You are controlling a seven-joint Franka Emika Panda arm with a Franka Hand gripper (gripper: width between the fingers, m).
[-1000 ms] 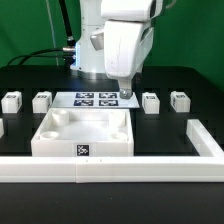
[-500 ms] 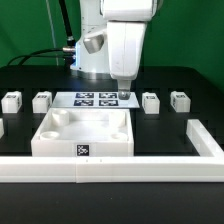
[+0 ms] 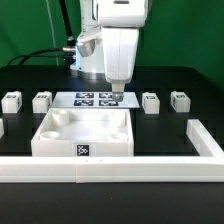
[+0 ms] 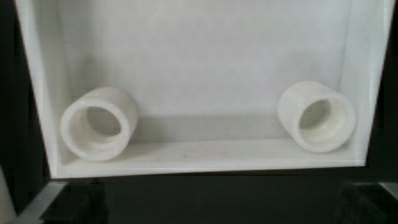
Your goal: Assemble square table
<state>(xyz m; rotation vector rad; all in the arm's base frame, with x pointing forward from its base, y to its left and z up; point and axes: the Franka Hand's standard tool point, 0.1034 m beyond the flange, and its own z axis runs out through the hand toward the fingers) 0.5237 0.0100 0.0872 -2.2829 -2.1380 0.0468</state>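
Black table point(image 3: 30, 75) bears large white plastic square tray-like top point(image 3: 60, 148) mid-table, corner sockets point(image 4: 102, 122) up, likely awaiting small white block legs point(image 3: 150, 101); fingers point(image 3: 115, 96) hover just behind it over flat white marker board point(image 3: 85, 99), cannot tell if clenched.

Green backdrop and black worktop, as my remote feed shows them.

Behind the rig I see a flat green backdrop point(image 3: 25, 25) filling the far side on both the exterior view's left and right. In front of it lies a matte black worktop point(image 3: 30, 82), which carries a soft pale sheen towards the back. The light is even and diffuse, and shadows are faint. In the wrist view I catch only slivers of that same dark surface.
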